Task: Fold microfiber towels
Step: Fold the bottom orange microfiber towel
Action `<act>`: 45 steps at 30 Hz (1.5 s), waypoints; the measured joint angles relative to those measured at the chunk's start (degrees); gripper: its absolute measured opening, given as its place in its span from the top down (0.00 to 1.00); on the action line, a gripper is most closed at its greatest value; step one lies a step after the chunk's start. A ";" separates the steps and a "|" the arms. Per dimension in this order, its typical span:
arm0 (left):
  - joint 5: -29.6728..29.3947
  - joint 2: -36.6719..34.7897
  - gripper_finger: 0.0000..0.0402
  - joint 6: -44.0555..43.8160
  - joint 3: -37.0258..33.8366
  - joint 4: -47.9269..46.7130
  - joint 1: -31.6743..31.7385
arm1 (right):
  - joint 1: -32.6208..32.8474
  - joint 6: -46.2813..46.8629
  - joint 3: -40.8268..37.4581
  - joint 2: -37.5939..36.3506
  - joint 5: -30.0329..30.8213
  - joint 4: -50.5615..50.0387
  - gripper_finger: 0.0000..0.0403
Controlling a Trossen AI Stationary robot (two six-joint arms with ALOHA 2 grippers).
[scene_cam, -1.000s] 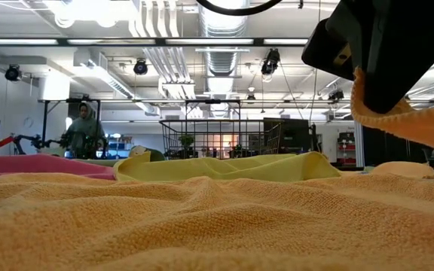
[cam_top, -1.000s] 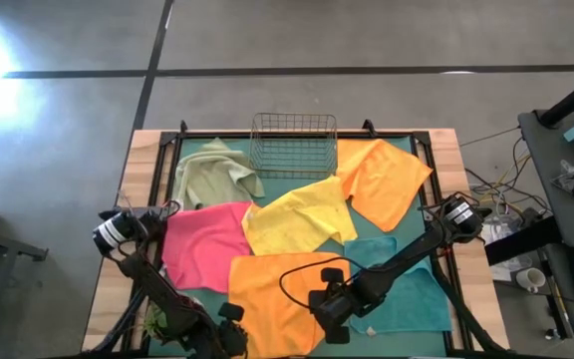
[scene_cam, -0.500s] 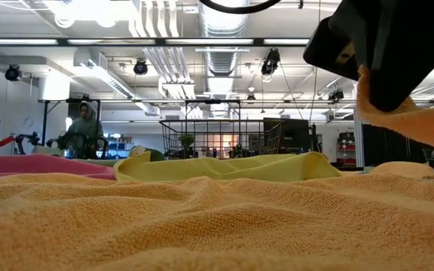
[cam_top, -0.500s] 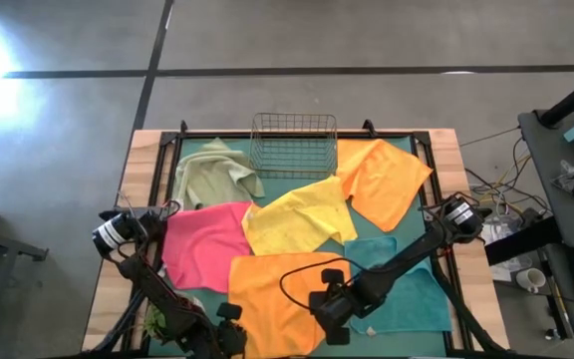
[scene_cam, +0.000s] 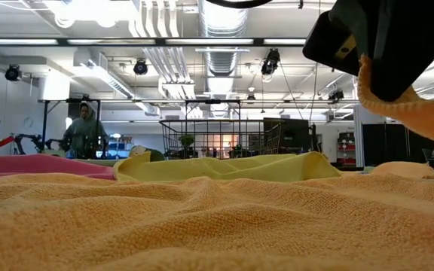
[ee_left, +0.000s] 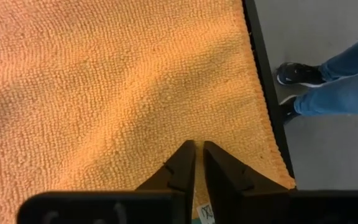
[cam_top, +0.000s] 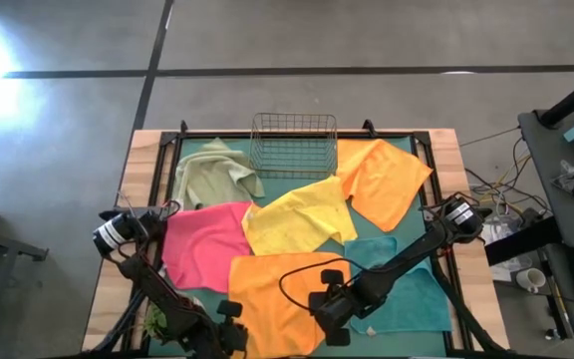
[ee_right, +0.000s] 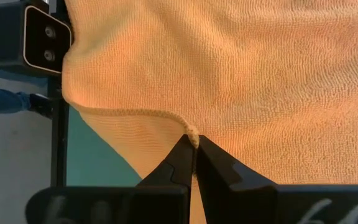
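I read no brand, label or legible writing on any item in view.

The dark-green table mat [cam_top: 195, 300] covers the work surface, and the six towels lie spread across it. The near orange towel [cam_top: 272, 294] sits at the near edge, centre. The far orange towel [cam_top: 385, 179] lies at far right, the yellow towel [cam_top: 297, 214] in the middle, the pink towel [cam_top: 202, 242] at left, the teal towel [cam_top: 412, 294] at near right, and the sage green towel [cam_top: 212, 172] at far left, bunched. The wire basket [cam_top: 293, 145] stands at the far edge, centre, touching the yellow towel's far corner.

My right arm reaches from the right side of the table across the teal towel. Its right gripper [ee_right: 194, 144] is pinched closed on the right edge of the near orange towel, and the low view shows that edge lifted clear of the cloth below [scene_cam: 420, 113].

My left arm runs along the left side toward the near edge. Its left gripper [ee_left: 197, 146] points down onto the near orange towel close to its near hem, fingers drawn nearly together; I cannot tell whether cloth is caught between them.

A person's leg in jeans [ee_left: 334, 93] stands on the floor beside the table.
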 joint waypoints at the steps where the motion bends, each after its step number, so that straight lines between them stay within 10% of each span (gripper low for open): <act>1: 0.10 -0.97 0.94 0.21 0.29 -0.19 0.00 | 0.00 0.00 0.00 0.00 0.00 -0.08 0.98; 17: 4.36 -6.06 0.66 2.97 2.94 0.96 -0.32 | -0.02 -1.40 0.02 0.00 0.00 -0.26 0.98; 45: 4.62 0.70 0.65 2.95 2.63 2.86 -1.86 | -0.02 -3.37 0.00 0.00 0.00 -0.26 0.98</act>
